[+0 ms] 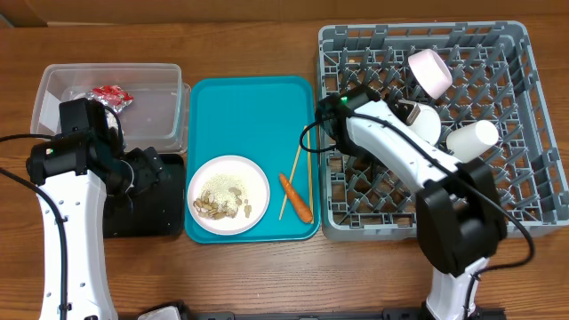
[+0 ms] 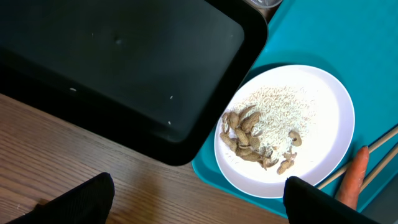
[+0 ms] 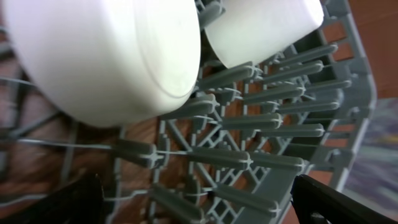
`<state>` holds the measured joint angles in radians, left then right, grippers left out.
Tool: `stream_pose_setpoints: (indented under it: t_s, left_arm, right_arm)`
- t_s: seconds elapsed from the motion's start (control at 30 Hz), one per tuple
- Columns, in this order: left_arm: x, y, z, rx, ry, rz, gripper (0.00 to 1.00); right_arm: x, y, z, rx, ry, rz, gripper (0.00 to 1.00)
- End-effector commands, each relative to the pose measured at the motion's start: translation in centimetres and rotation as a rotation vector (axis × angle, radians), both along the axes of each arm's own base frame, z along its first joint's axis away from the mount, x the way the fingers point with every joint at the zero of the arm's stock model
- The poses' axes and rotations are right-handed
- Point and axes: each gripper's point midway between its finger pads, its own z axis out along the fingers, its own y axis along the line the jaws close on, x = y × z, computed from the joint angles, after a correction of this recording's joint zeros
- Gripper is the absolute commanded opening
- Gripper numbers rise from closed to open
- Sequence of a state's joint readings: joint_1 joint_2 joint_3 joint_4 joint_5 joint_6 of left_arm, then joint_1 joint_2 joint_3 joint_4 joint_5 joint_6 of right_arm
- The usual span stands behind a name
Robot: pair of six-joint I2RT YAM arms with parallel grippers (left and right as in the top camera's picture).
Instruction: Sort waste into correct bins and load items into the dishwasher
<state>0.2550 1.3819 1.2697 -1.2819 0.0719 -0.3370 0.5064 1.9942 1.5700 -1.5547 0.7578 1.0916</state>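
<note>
Black tray (image 1: 167, 206) partly hidden under left arm (image 1: 67, 209), carrot (image 2: 352, 180) partly hidden by gripper finger and chopsticks (image 2: 385, 134) cut off by right edge in left wrist view, bowl (image 3: 106, 56) blurred and cut by top edge, cup (image 3: 261, 28) cut too.

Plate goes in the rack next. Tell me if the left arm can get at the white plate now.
Likely yes: the left gripper hangs open beside the black tray, and the plate lies just ahead with nothing in between.
</note>
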Motion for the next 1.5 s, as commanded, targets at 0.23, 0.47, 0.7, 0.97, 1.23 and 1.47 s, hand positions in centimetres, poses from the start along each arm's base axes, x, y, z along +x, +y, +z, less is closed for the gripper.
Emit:
stream_pose_setpoints:
  t_s: [0.23,0.47,0.7,0.97,1.23,1.47]
  left_arm:
    - [0.2,-0.1,0.1,-0.001,-0.012,-0.021,0.89]
    - [0.4,-0.3,0.1,0.000,-0.015,-0.030,0.88]
    - [2.4,-7.2,0.5,0.011,-0.082,-0.309,0.92]
    - [2.8,-17.5,-0.1,0.028,-0.150,-0.663,0.95]
    - [1.3,-21.4,-4.8,0.048,0.012,-0.805,0.91]
    - [0.8,-21.8,-9.2,0.054,0.162,-0.775,0.85]
  right_arm:
    - [1.2,-1.8,10.3,0.370,-0.330,-0.029,1.00]
    - [1.3,-3.0,10.1,0.670,-0.243,0.022,1.00]
    - [1.5,-7.0,10.1,0.928,-0.255,-0.001,1.00]
    - [-2.4,-13.5,9.3,0.911,-0.219,-0.178,1.00]
    - [-4.6,-14.6,7.6,0.921,-0.180,-0.267,1.00]
    - [-4.6,-14.7,7.1,0.919,-0.175,-0.270,1.00]
